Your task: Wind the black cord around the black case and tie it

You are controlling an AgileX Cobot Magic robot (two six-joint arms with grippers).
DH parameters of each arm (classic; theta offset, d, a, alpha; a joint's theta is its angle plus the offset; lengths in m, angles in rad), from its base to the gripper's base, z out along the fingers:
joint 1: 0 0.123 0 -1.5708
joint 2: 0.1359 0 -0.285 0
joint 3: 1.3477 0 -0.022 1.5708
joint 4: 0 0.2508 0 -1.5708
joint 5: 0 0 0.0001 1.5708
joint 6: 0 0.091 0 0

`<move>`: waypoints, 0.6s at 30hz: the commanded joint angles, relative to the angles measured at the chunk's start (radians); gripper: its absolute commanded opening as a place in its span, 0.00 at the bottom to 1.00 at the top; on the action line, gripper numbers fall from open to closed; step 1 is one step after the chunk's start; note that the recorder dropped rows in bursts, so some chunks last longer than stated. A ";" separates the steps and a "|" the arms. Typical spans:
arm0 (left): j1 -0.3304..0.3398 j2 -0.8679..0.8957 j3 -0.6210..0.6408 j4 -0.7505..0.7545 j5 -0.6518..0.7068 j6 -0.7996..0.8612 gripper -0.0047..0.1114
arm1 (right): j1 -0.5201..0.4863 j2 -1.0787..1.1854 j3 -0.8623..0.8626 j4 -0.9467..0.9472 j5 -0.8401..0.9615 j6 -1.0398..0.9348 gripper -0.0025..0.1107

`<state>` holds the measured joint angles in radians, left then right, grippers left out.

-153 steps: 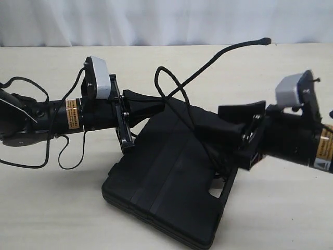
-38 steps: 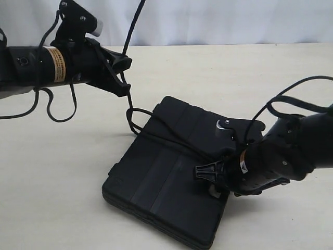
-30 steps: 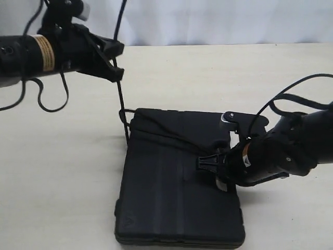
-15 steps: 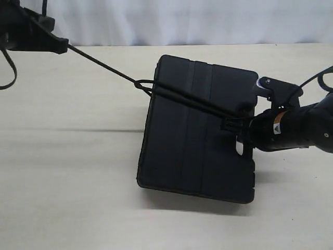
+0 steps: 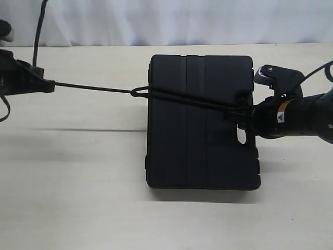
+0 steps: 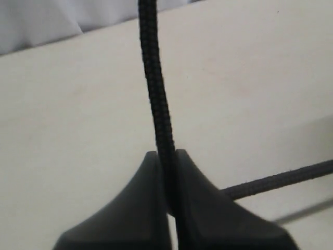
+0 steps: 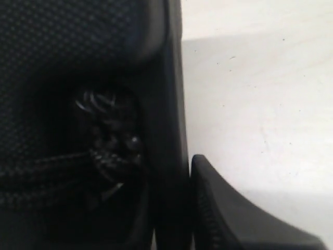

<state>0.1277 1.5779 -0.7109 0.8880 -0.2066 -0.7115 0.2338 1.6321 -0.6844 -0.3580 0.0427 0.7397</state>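
black cord (image 5: 93, 88) taut, crossing black case (image 5: 200, 148)

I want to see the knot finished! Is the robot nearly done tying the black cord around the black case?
Partly. Done: the black cord lies straight across the top of the black case, with a small loop at one edge. In hand: the left gripper pinches the cord, which runs taut; the right gripper sits beside the handle slot, where the cord reaches it. Left: no finished knot shows yet.
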 commanded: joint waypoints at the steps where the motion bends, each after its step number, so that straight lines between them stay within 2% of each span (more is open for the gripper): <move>1: 0.049 0.098 0.003 -0.014 0.094 0.002 0.04 | -0.037 -0.010 -0.012 0.092 0.063 0.032 0.06; 6: 0.065 0.209 0.003 -0.054 -0.028 0.002 0.04 | -0.037 -0.009 -0.012 0.110 0.061 0.029 0.06; 13: 0.185 0.291 0.014 -0.101 -0.117 0.002 0.04 | -0.035 -0.006 -0.012 0.140 0.021 0.030 0.06; 18: 0.196 0.289 0.023 -0.129 -0.204 0.001 0.04 | -0.033 0.023 -0.012 0.144 -0.034 0.070 0.06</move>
<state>0.2788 1.8663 -0.6898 0.8581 -0.5181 -0.7198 0.2347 1.6525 -0.6903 -0.2821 0.0126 0.7265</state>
